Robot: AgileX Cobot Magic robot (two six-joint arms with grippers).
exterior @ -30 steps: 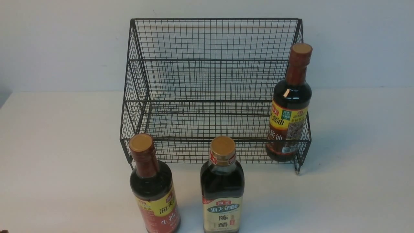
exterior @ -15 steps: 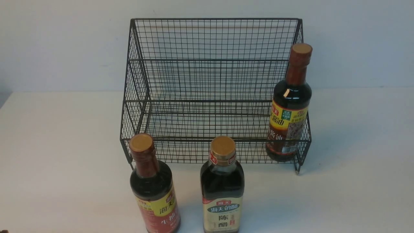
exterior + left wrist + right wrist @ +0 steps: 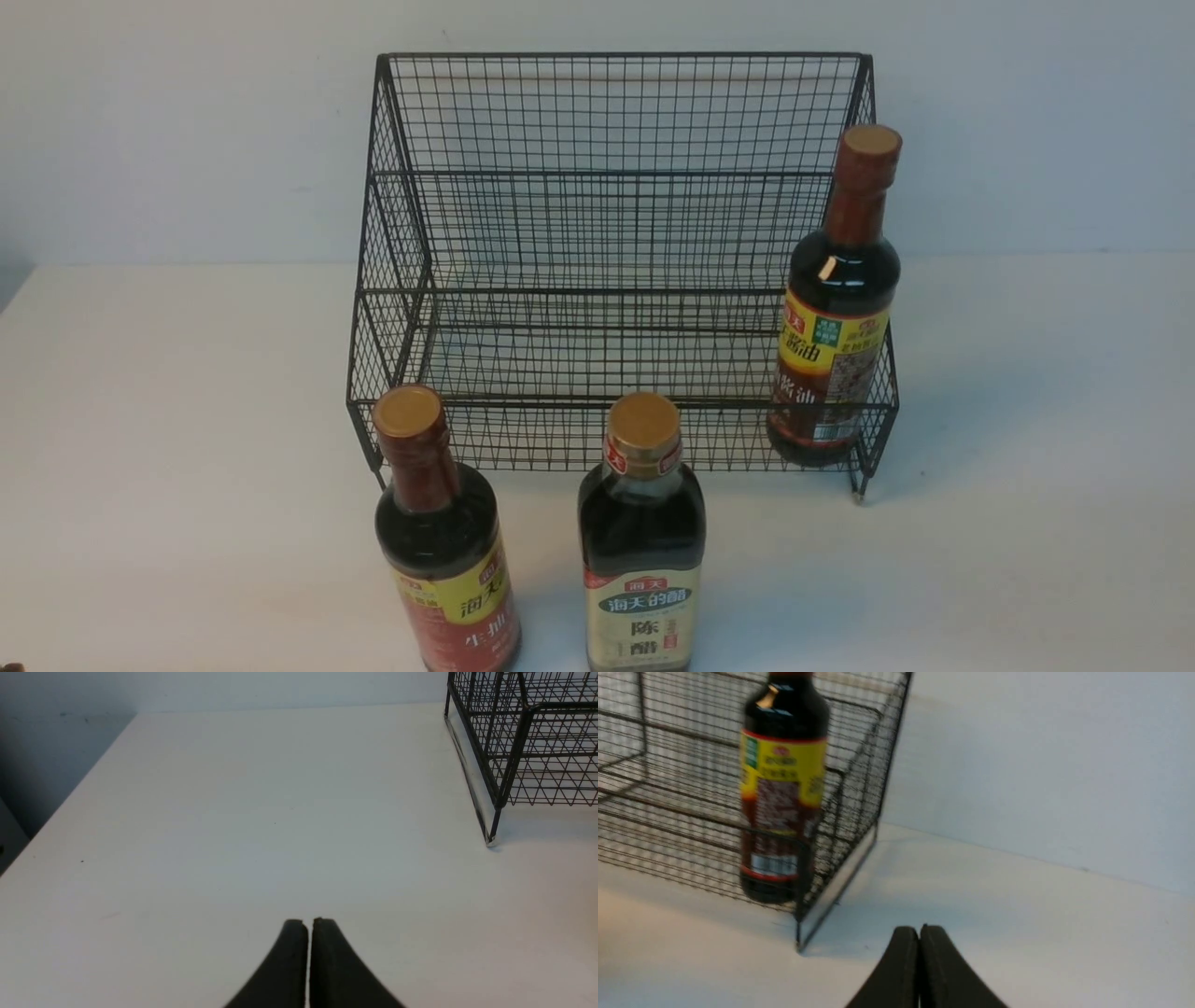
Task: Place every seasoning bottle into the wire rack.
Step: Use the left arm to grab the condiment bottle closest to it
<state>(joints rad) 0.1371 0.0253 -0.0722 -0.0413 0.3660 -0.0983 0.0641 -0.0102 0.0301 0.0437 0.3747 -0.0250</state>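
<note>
The black wire rack [image 3: 616, 233] stands at the back of the white table. One seasoning bottle [image 3: 836, 308] with a red-brown neck and yellow label stands upright in the lower tier at the rack's right end; the right wrist view shows that bottle [image 3: 782, 788] and the rack [image 3: 859, 788] too. A second red-necked bottle [image 3: 443, 551] and a cream-and-green labelled bottle [image 3: 642, 560] stand on the table in front of the rack. My left gripper [image 3: 308, 921] is shut and empty over bare table, left of the rack's corner [image 3: 495, 788]. My right gripper [image 3: 919, 928] is shut and empty, right of the rack.
The white table [image 3: 168, 420] ends at a pale wall behind the rack. Its left edge [image 3: 60, 807] drops off beside a dark gap. Neither arm shows in the front view.
</note>
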